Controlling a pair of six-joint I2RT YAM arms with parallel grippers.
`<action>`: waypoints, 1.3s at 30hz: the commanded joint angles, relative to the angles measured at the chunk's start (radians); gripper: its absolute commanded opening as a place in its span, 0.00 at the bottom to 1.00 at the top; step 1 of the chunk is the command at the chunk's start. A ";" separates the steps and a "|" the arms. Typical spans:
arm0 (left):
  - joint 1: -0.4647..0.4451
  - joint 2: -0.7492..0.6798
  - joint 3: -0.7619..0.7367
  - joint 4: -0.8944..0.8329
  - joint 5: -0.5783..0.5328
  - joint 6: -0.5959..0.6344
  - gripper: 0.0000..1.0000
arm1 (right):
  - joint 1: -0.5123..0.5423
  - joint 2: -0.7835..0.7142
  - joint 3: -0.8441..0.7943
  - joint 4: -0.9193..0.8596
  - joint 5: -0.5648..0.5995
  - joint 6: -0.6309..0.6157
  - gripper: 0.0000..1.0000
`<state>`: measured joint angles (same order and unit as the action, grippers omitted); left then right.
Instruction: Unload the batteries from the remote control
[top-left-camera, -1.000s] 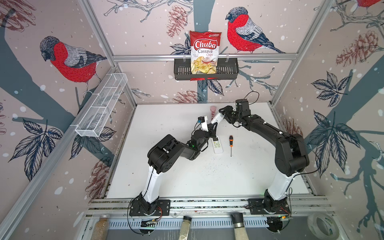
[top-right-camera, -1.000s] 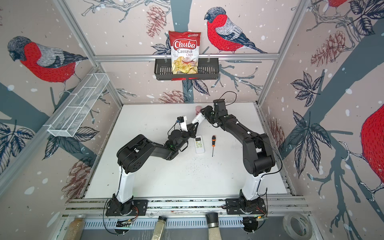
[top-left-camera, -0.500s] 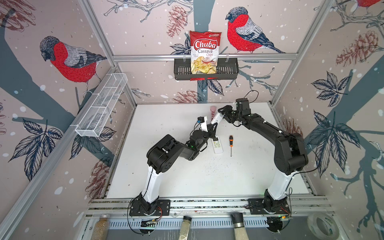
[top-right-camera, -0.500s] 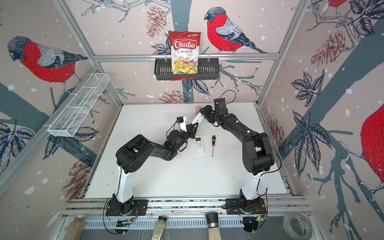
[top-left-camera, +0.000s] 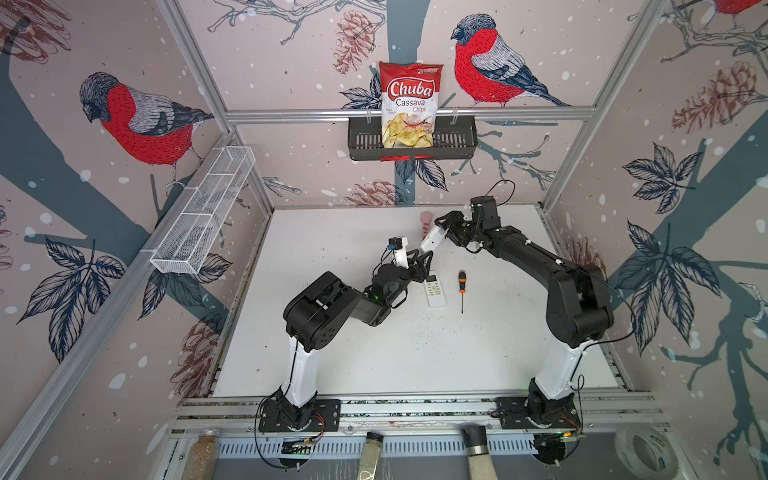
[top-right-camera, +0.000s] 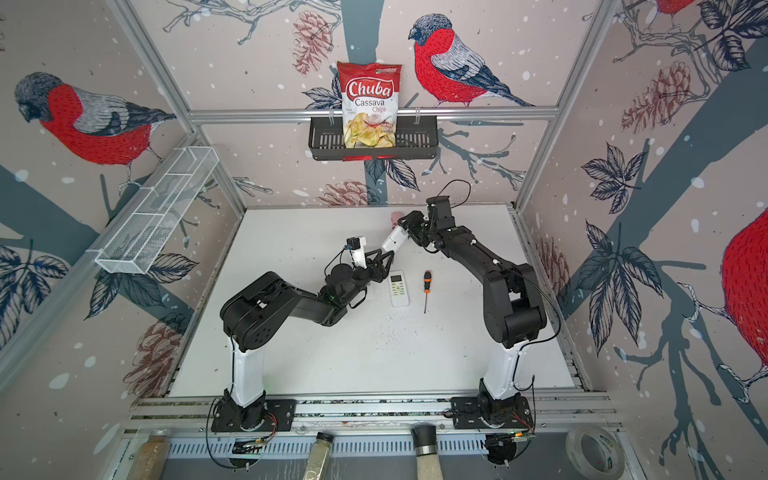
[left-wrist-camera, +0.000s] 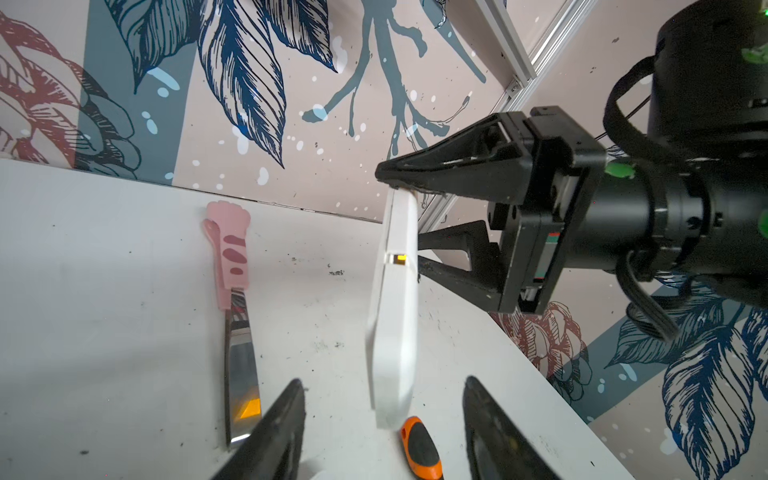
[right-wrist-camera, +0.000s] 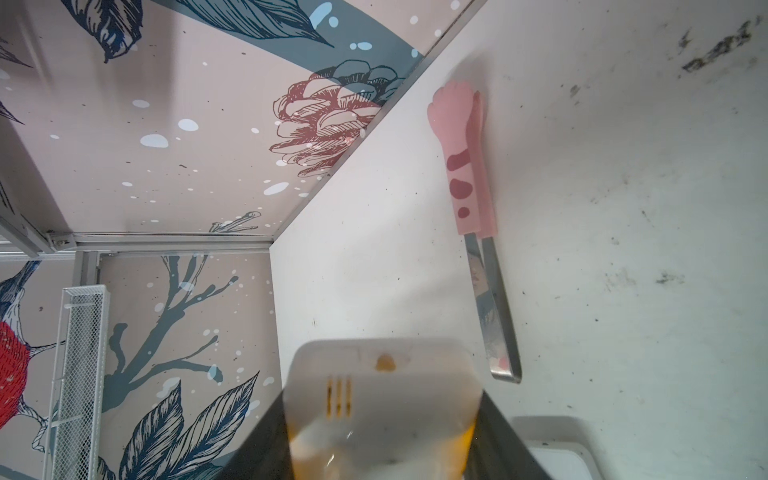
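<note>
White table (top-left-camera: 374, 357), bird-papered walls (top-left-camera: 291, 41). The right tool (left-wrist-camera: 401, 220) grips a remote (left-wrist-camera: 395, 316) by one end, aloft; the left tool (left-wrist-camera: 384, 399) stands open, fingers (left-wrist-camera: 282, 415) either side of its free end.

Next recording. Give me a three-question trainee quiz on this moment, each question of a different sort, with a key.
1. True or false: the right gripper holds a white remote up off the table.
2. What lies on the table just beside the second remote? A) screwdriver B) scissors C) spoon
3. Fill in: the left gripper is ___ (open or shut).
Key: 1 true; 2 A; 3 open.
</note>
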<state>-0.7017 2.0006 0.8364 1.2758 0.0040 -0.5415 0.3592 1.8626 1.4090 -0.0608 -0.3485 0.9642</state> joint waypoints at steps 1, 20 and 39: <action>0.005 -0.016 -0.031 0.093 0.029 0.018 0.55 | -0.002 0.004 0.010 0.018 -0.008 -0.022 0.14; 0.018 0.039 -0.007 0.213 0.166 -0.069 0.48 | 0.000 0.008 0.000 0.022 -0.007 -0.029 0.13; 0.011 0.029 -0.014 0.209 0.160 -0.068 0.46 | 0.000 0.020 -0.007 0.032 -0.010 -0.028 0.12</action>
<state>-0.6899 2.0403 0.8352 1.4315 0.1635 -0.6052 0.3592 1.8812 1.4025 -0.0578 -0.3489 0.9424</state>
